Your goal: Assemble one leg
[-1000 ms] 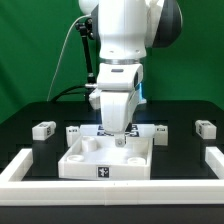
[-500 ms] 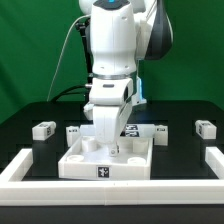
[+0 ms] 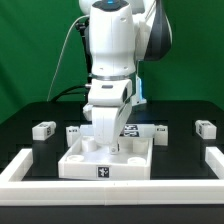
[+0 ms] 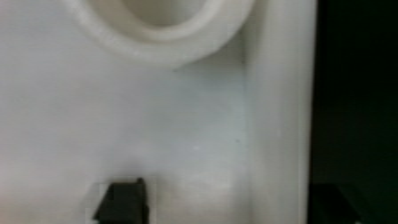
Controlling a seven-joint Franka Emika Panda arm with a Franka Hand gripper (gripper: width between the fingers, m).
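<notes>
The large flat white panel (image 3: 82, 160) with recesses lies against the front white rail. My gripper (image 3: 111, 148) is down astride the panel's back wall, fingertips at its surface. Small white tagged legs lie on the black table: one at the far left (image 3: 42, 128), one at the far right (image 3: 204, 128), and two more behind the panel (image 3: 72, 131) (image 3: 158, 131). The wrist view shows only the panel (image 4: 160, 130) very close, with a round recess (image 4: 160, 25) and two dark fingertips (image 4: 121, 200). No leg shows between the jaws. Whether they grip anything is unclear.
A white rail frame (image 3: 18, 166) borders the table at the front and both sides. A black tag (image 3: 105, 171) is on the panel's front face. A cable hangs behind the arm on the exterior view's left.
Since one second ago the wrist has turned and the gripper has shifted slightly to the exterior view's left over the panel. Nothing but the closing jaws has moved in the last half second.
</notes>
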